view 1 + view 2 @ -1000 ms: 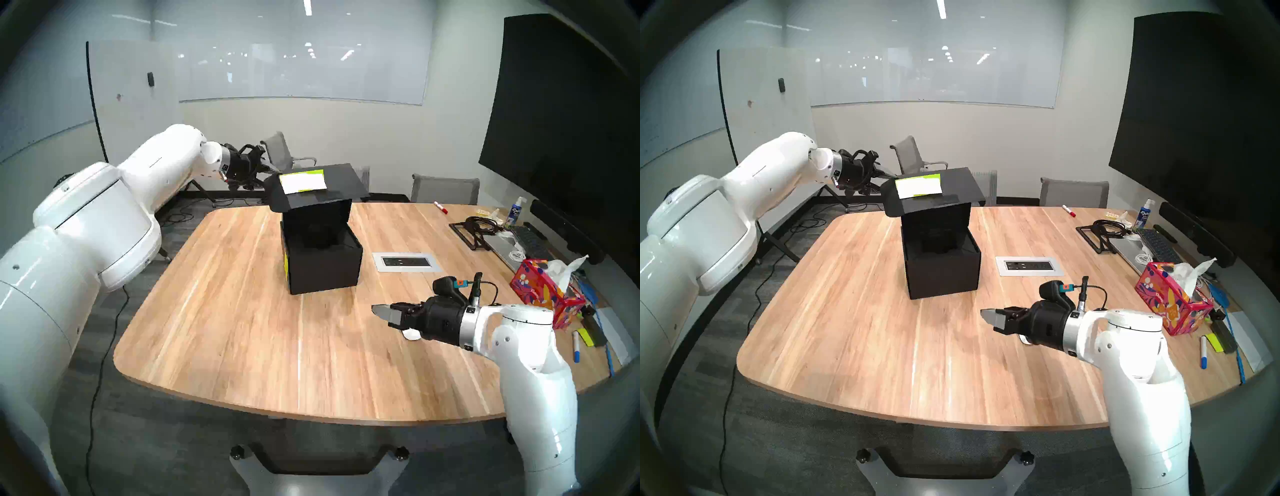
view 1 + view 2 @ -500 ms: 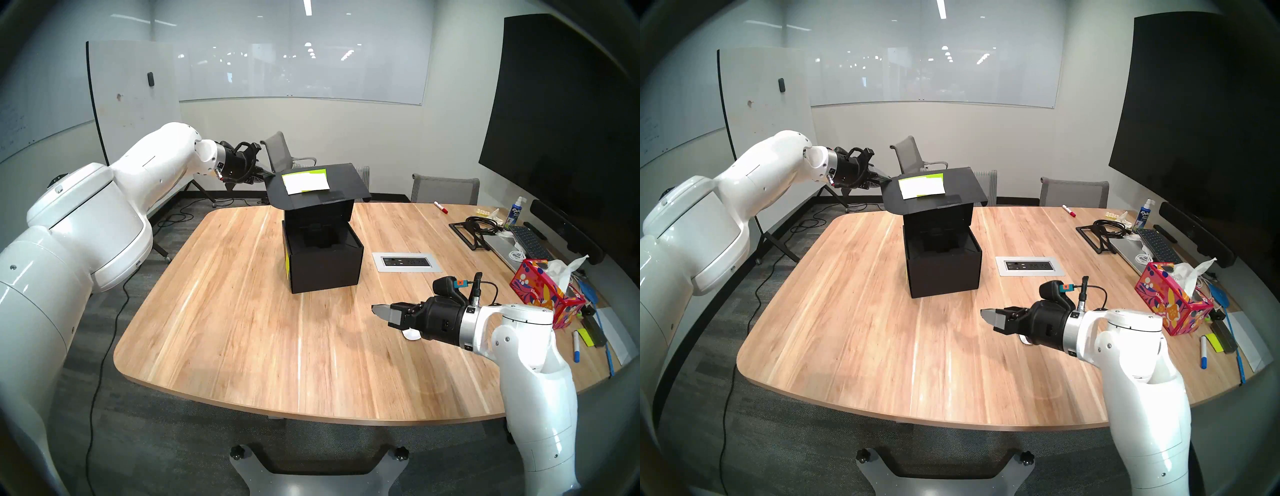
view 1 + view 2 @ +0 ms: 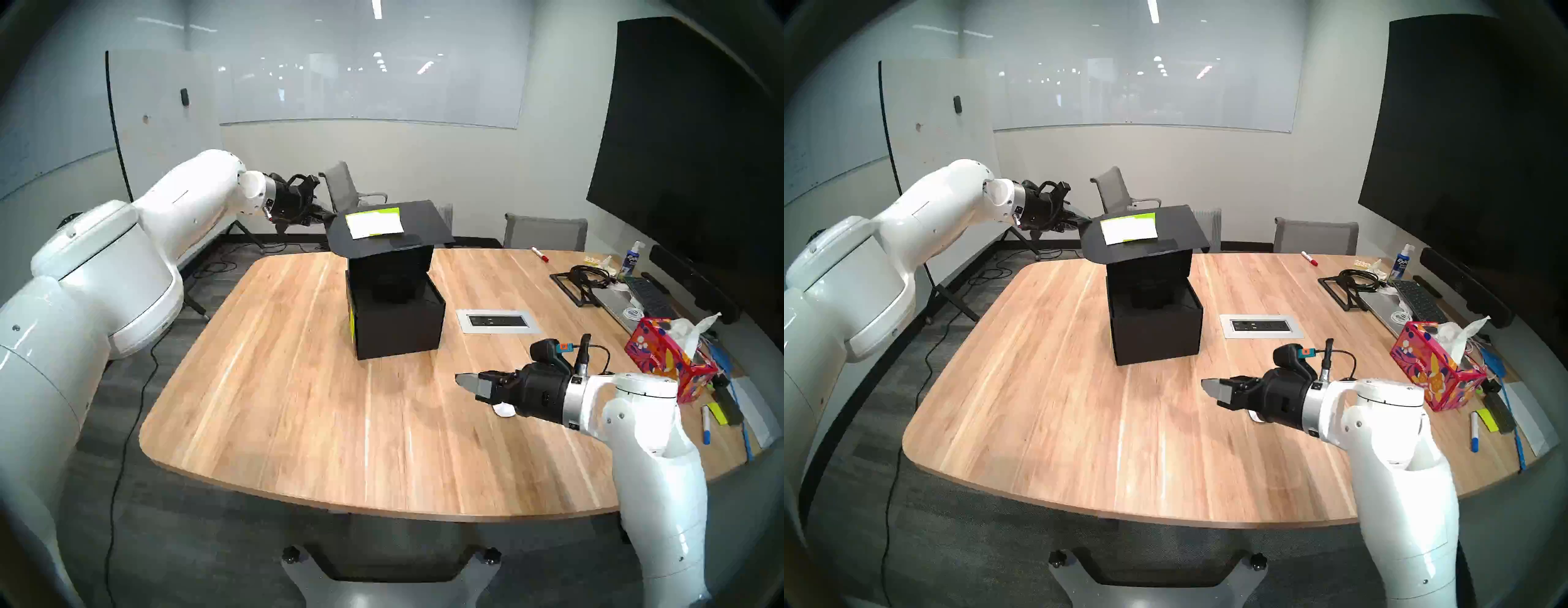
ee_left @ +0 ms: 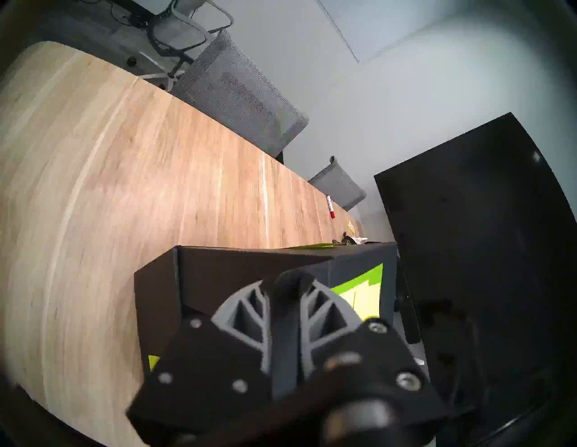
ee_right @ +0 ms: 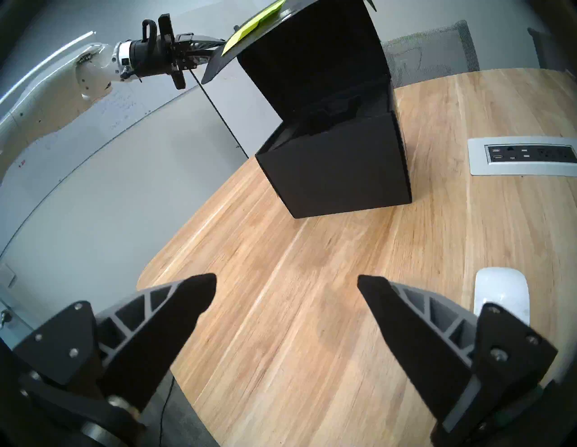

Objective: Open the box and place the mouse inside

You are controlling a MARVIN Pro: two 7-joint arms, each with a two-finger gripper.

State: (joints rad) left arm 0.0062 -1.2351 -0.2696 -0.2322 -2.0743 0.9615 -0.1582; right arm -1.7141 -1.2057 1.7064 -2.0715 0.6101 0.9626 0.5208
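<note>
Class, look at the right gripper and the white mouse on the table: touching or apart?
Apart. In the right wrist view the mouse lies flat on the table outside the right gripper; its jaws stand open around bare wood.

The left arm reaches forward and the left end effector [image 3: 1083, 220] points slightly down, its fingers [image 4: 249, 309] closed on the edge of the black box's lid. The right arm is bent low, and the right end effector [image 5: 286, 282] points forward-left with its fingers wide apart.
</note>
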